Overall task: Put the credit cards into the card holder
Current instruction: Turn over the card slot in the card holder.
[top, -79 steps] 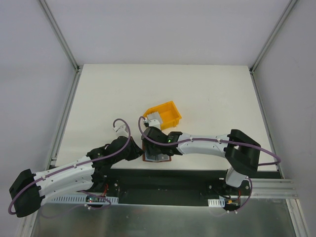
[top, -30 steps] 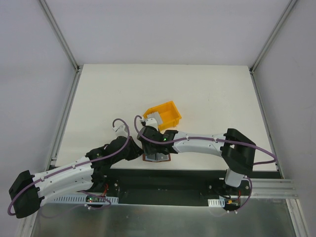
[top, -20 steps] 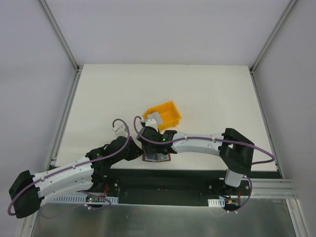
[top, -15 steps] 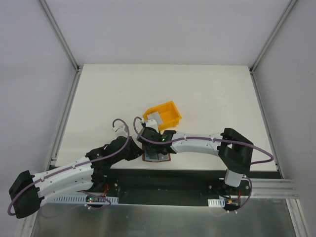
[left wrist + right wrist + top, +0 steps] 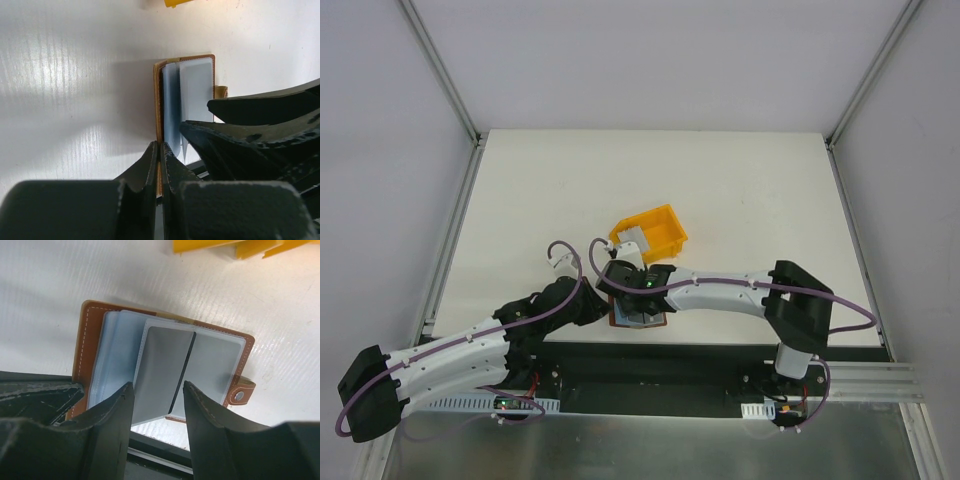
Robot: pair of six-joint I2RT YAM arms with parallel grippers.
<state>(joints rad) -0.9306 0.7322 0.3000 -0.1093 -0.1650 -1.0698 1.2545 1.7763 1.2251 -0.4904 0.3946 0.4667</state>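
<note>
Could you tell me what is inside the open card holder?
The card holder shows clear plastic sleeves; the right gripper covers part of them, so any card inside is unconfirmed.

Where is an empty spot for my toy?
The table is bare behind the bin, up to its far edge, and right of the bin. It is crowded at the near edge, where the left gripper and right gripper meet at the wallet.

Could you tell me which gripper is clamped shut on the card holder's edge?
The left gripper: its jaws are pinched on the brown cover edge of the card holder, whereas the right gripper has its jaws apart above the grey sleeves.
</note>
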